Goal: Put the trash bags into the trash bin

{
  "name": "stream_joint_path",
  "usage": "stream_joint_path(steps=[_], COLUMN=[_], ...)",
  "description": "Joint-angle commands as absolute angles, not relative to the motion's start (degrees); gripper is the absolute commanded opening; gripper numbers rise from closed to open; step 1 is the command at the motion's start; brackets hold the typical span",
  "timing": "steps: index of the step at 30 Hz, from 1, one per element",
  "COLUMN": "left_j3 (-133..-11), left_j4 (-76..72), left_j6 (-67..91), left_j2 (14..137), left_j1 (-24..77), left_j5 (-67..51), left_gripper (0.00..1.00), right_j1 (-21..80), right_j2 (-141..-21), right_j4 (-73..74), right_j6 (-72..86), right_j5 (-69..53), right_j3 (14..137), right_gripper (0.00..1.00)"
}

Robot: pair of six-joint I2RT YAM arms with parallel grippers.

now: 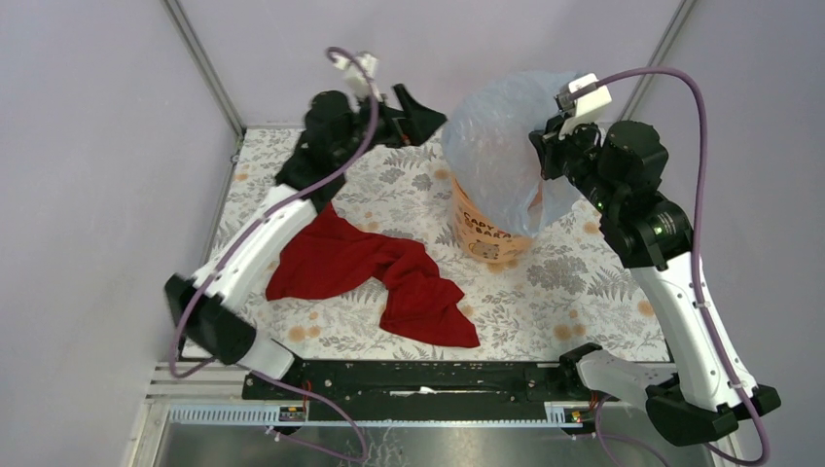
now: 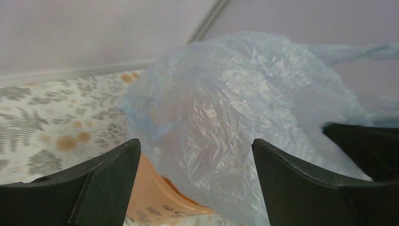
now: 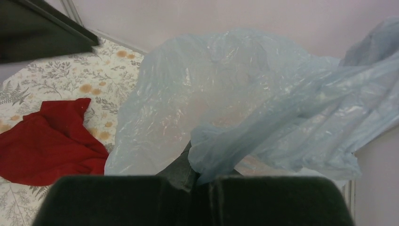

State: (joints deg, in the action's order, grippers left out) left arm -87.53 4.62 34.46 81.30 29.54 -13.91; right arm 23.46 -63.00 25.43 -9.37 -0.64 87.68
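The trash bag (image 1: pixel 498 146) is a puffed-up pale-blue film hanging over the mouth of the trash bin (image 1: pixel 484 238), an orange bucket with dark lettering, and it hides the rim. My right gripper (image 1: pixel 541 148) is shut on a bunched fold of the bag (image 3: pixel 244 108) at its right side, the pinch (image 3: pixel 209 178) showing low in the right wrist view. My left gripper (image 1: pixel 416 115) stands open just left of the bag. In its wrist view the bag (image 2: pixel 226 113) and the bin's wall (image 2: pixel 150 188) lie ahead between the spread fingers (image 2: pixel 110 176), which touch neither.
A large red cloth (image 1: pixel 375 272) lies crumpled on the leaf-patterned table (image 1: pixel 584 292), left of the bin and near the left arm. Metal frame posts (image 1: pixel 204 58) and grey walls close the back and sides.
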Motion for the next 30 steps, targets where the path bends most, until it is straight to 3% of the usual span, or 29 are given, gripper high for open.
stream_joint_path(steps=[1,8,14,19,30], left_j3=[-94.43,-98.97,-95.90,-88.33,-88.83], left_j4=[0.18,1.98,4.81,3.05,7.35], left_j6=[32.51,24.10,21.43,25.06,22.69], left_j2=[90.20,100.57,104.80,103.42,92.90], left_j1=[35.45,42.43,48.72,50.35,49.79], left_j5=[-19.06,-13.03,-9.99,-9.97,-6.57], left_gripper=[0.94,0.97,0.75,0.68,0.76], right_j1=[23.19,23.20,23.20,23.16,22.27], right_j2=[-61.10,-59.75,-59.97,-61.58,-62.90], right_j4=[22.55,19.24,14.06,7.32,4.86], right_j6=[-9.72,-6.05,-1.71,0.97,0.78], right_j5=[-2.00,-9.20,-12.08,-6.52,-10.98], right_j3=[87.26,85.26,82.83,78.64,72.25], right_gripper=[0.00,0.00,0.00,0.00,0.00])
